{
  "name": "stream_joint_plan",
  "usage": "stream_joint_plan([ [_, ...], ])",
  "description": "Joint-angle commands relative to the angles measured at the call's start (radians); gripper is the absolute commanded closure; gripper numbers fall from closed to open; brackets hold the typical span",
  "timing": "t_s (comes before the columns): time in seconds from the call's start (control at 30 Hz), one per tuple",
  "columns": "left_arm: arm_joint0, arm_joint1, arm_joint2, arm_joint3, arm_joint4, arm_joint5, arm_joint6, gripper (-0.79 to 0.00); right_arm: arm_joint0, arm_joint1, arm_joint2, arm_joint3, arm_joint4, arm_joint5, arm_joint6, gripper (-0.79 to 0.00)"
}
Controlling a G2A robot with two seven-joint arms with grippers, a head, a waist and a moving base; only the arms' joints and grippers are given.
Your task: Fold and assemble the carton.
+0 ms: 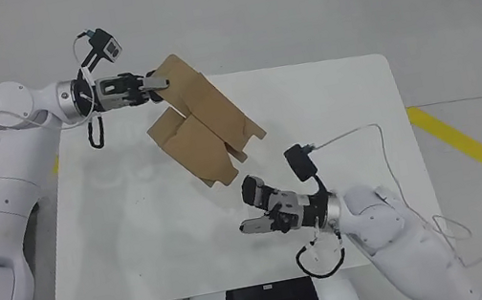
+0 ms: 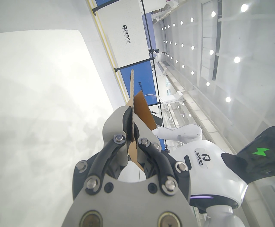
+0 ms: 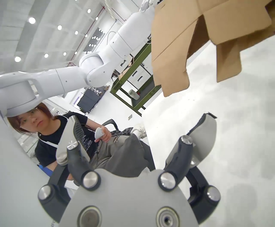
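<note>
Top view: left gripper (image 1: 156, 84) clamps the carton (image 1: 203, 127) at its 11 o'clock edge; right gripper (image 1: 249, 209), spread and empty, sits at 5 o'clock. I judge erecting has begun; next, grasp the opposite flap.

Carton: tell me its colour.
Plain brown cardboard. The carton shows best in the top view.

the carton (image 1: 202, 123) is brown cardboard, dull and a bit rough, and its cut edge shows tiny waves inside. the table (image 1: 330, 105) is white, smooth and a little shiny. the left gripper (image 2: 130, 120) and the right gripper (image 3: 139, 126) have dull grey metal plates (image 3: 129, 200), shiny round screws (image 3: 167, 179), black plastic links (image 3: 182, 154) and dark bumpy pads (image 3: 78, 129) that look like rubber.
</note>
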Motion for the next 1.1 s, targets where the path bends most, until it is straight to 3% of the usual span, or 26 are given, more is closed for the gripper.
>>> stream_joint_plan([
  [0.0, -0.001, -0.005, 0.0, 0.005, -0.003, -0.003, -0.005, 0.0, 0.023, -0.004, -0.016, 0.021, 0.032, 0.008, 0.001, -0.785],
  [0.23, 0.003, -0.021, -0.006, 0.03, -0.008, -0.01, -0.02, 0.0, 0.078, -0.015, -0.056, 0.074, 0.093, 0.018, -0.022, -0.785],
  [0.43, 0.006, -0.03, -0.015, 0.045, 0.0, -0.012, -0.029, 0.0, 0.1, -0.018, -0.071, 0.111, 0.199, 0.0, -0.006, -0.566],
  [0.6, 0.007, -0.035, -0.024, 0.055, 0.028, -0.016, -0.016, 0.0, 0.107, -0.016, -0.071, 0.119, 0.246, -0.017, 0.016, -0.511],
  [0.87, 0.023, -0.041, -0.039, 0.059, 0.047, -0.016, -0.018, 0.0, 0.115, -0.014, -0.063, 0.12, 0.239, -0.006, 0.007, -0.496],
  [1.07, 0.04, -0.041, -0.056, 0.051, 0.059, -0.017, -0.022, 0.0, 0.123, -0.018, -0.072, 0.13, 0.204, 0.006, -0.029, -0.342],
])
